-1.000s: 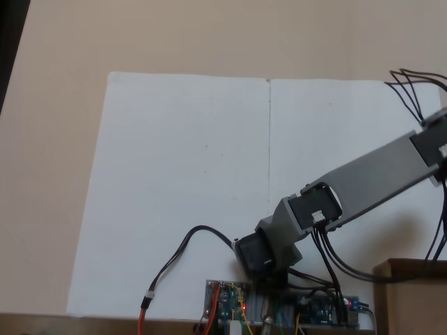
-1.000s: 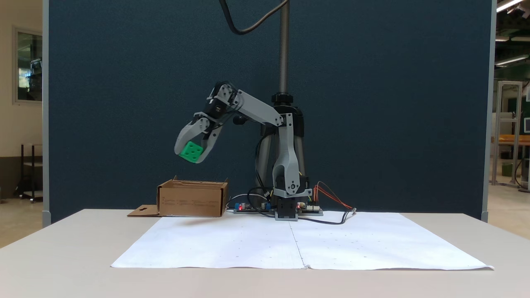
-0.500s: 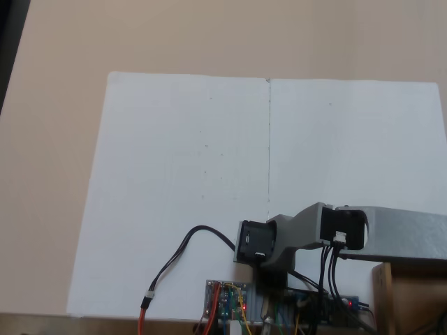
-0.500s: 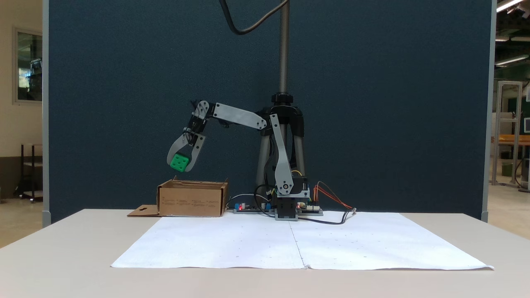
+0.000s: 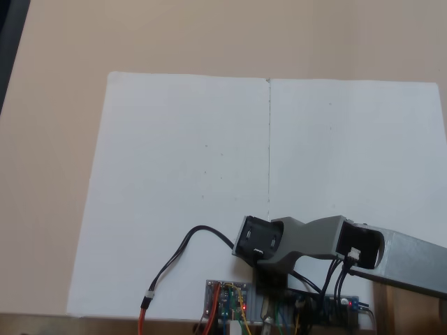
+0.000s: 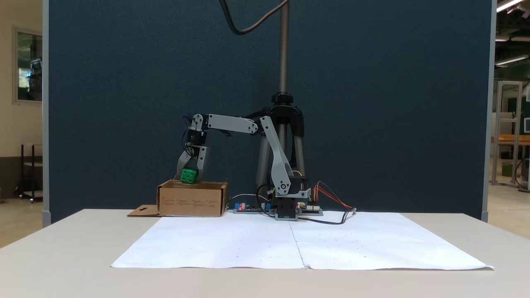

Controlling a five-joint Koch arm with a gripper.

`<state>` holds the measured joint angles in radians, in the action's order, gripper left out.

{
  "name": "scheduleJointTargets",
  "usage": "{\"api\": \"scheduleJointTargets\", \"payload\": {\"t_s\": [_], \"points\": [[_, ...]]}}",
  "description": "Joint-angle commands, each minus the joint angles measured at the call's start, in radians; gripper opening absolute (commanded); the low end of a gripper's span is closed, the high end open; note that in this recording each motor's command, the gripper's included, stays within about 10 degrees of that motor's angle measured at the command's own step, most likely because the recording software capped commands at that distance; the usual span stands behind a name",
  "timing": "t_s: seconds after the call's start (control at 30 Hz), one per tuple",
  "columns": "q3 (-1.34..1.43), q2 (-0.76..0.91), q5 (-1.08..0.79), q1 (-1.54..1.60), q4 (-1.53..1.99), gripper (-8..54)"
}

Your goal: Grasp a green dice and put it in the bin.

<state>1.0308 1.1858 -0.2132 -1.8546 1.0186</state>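
One green dice (image 6: 189,176) sits clenched between my fingers (image 6: 200,164), low at the box (image 6: 191,199) mouth, so a release should drop it straight in, I judge. The box stands at nine o'clock from my base (image 6: 287,209). A loose flap (image 6: 143,211) lies at its left. At three o'clock, circuit boards (image 6: 250,207) and wires (image 6: 331,198), none blocking
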Motion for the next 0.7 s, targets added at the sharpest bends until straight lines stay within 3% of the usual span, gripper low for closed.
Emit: {"api": "scheduleJointTargets", "payload": {"t_s": [0.0,0.07,0.13,0.17,0.27,0.53,0.67], "points": [[-0.034,0.012,-0.072,0.002,0.063,12.1],[-0.032,0.012,-0.072,0.006,0.066,14.6],[-0.014,0.012,-0.071,0.021,0.064,32.4],[0.006,0.012,-0.071,0.032,0.061,33.9],[0.041,0.012,-0.071,0.071,0.054,45.9],[0.035,0.143,0.040,0.202,-0.067,43.9],[0.021,0.272,0.169,0.463,-0.121,44.1]]}}
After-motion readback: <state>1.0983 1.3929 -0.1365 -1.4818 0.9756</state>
